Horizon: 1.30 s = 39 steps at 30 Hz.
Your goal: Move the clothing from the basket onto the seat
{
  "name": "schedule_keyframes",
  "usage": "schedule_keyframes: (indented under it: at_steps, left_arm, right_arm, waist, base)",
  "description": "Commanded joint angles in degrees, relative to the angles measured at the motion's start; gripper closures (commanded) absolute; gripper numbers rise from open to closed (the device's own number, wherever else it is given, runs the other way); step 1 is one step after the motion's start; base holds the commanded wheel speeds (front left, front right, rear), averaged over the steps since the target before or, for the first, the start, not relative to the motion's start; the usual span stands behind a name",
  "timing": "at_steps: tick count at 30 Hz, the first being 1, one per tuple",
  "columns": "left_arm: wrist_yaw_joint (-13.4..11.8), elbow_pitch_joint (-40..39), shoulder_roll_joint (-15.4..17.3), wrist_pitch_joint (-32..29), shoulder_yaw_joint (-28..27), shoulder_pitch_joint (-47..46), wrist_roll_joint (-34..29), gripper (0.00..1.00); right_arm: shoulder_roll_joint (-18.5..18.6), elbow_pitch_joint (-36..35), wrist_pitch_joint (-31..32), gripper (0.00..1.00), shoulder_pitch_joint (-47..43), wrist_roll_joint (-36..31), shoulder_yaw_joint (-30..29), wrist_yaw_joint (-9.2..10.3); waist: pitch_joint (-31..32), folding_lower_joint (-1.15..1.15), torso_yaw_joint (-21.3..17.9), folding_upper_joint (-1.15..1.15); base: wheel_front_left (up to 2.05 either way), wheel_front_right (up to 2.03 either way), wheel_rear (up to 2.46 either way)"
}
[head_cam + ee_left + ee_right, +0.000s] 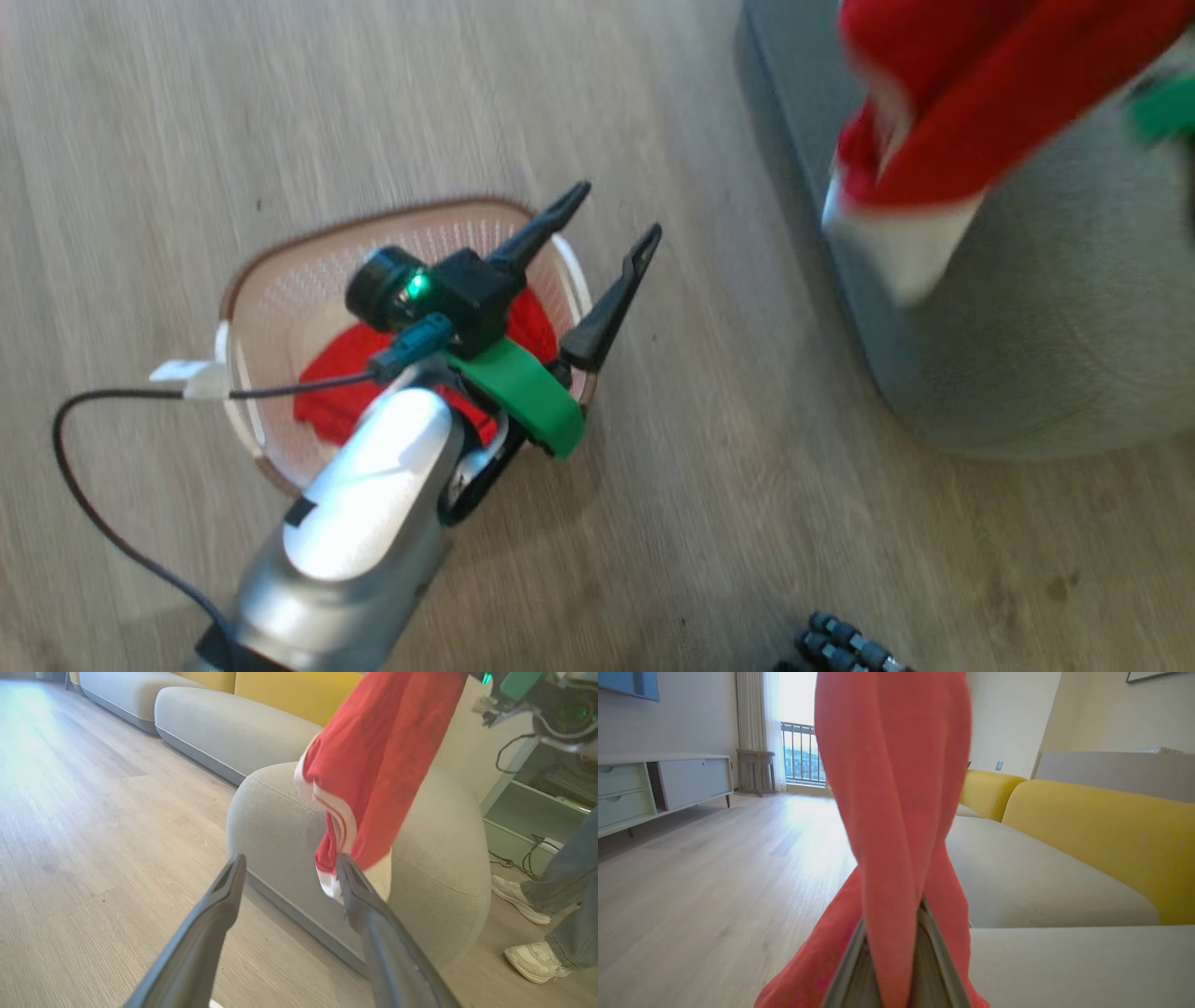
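Clothing [896, 788] pinched in right pincer [894, 917], hanging above seat [1064, 961]

Soft cloth clothing [383, 765], perforated plastic basket [280, 308], upholstered seat [1027, 327]

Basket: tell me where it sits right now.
In the head view the basket sits on the wooden floor at the left, under the open left gripper, with red clothing in it, apart from the grey seat at the right.

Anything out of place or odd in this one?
Nothing damaged or spilled. One oddity: the right tool holds a bright red soft garment with white trim by the large grey upholstered seat, yet red fabric lies in the cream perforated plastic basket.
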<state>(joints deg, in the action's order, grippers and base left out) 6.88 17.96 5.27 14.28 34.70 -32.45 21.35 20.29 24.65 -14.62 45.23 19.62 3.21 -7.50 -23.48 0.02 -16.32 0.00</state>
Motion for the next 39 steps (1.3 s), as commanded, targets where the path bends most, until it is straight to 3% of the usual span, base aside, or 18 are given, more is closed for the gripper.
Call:
schedule_keyframes:
  at_steps: [1,4,10,15,19,25,26,27,28,29,30,34,39]
  left_arm:
    - [0.0,-2.3,0.8,0.7,-1.9,-2.1,-0.9,0.0]
    - [0.0,-2.7,1.6,0.7,-2.7,-3.2,-1.3,0.0]
    - [0.1,-4.3,2.2,0.7,-3.2,-4.7,-1.8,0.0]
    - [0.1,-5.0,3.0,0.7,-3.2,-4.9,-2.1,0.0]
    - [-0.4,-6.3,4.1,-0.5,-3.1,-4.9,-2.4,0.0]
    - [-0.9,-8.4,6.2,-2.8,-2.6,-4.9,-3.4,0.0]
    - [-1.1,-8.7,6.5,-3.0,-2.7,-4.7,-3.4,0.0]
    - [-1.3,-9.0,6.9,-3.1,-2.8,-4.5,-3.5,0.0]
    - [-1.6,-9.2,7.2,-3.2,-3.0,-4.1,-3.4,0.0]
    - [-1.8,-9.4,7.5,-3.3,-3.2,-3.8,-3.3,0.0]
    - [-2.0,-9.6,7.9,-3.3,-3.4,-3.6,-3.2,0.0]
    - [-2.7,-10.0,8.5,-3.1,-4.0,-2.6,-2.7,0.0]
    - [-2.6,-7.5,7.7,-2.4,-4.6,-1.8,-0.8,0.0]
  right_arm:
    - [2.5,0.4,-0.1,1.0,4.9,1.6,-1.3,0.01]
    - [6.1,4.4,1.5,1.0,13.3,3.2,-4.6,0.01]
    - [16.9,9.9,5.3,1.0,28.3,0.0,-12.9,0.01]
    - [21.7,13.4,7.0,1.0,33.8,-3.7,-17.3,0.01]
    - [21.0,17.6,7.1,1.0,34.1,-6.1,-20.9,0.01]
    - [13.6,26.5,2.0,1.0,29.1,-6.5,-25.5,0.01]
    - [12.4,27.8,1.5,0.94,28.7,-6.7,-25.8,0.01]
    - [11.4,29.0,0.9,0.71,28.3,-6.9,-26.3,0.01]
    - [10.6,30.1,0.6,0.57,28.0,-7.4,-26.6,0.01]
    - [9.7,31.2,0.3,0.17,27.8,-7.8,-26.6,0.01]
    - [8.8,32.1,0.1,0.0,27.7,-8.0,-26.6,0.01]
    - [6.4,33.3,-0.3,0.0,26.9,-9.3,-25.5,0.01]
    - [3.6,28.5,-0.4,0.0,20.7,-7.1,-20.5,0.01]
  waist:
    - [-5.7,-0.02,3.0,0.0]
    - [-8.5,-0.02,4.4,0.0]
    - [-12.8,-0.02,7.6,0.0]
    - [-15.9,-0.02,8.4,0.0]
    - [-20.8,-0.02,7.4,0.0]
    - [-26.4,-0.02,5.8,0.0]
    - [-26.8,-0.02,5.5,0.0]
    - [-27.0,-0.02,5.3,0.0]
    - [-27.0,-0.02,5.0,0.0]
    - [-27.0,-0.02,4.7,0.0]
    - [-26.8,-0.02,4.4,0.0]
    - [-24.6,-0.02,3.2,0.0]
    - [-18.9,-0.02,2.8,0.0]
  base:
    - [0.0,0.0,0.0]
    - [0.0,0.0,0.0]
    - [0.0,0.0,0.0]
    - [0.0,0.0,0.0]
    - [0.0,0.0,0.0]
    - [0.0,0.0,0.0]
    - [0.0,0.0,0.0]
    - [0.0,0.0,0.0]
    - [0.0,0.0,0.0]
    - [0.0,0.0,0.0]
    - [0.0,0.0,0.0]
    - [0.0,0.0,0.0]
    - [0.0,0.0,0.0]
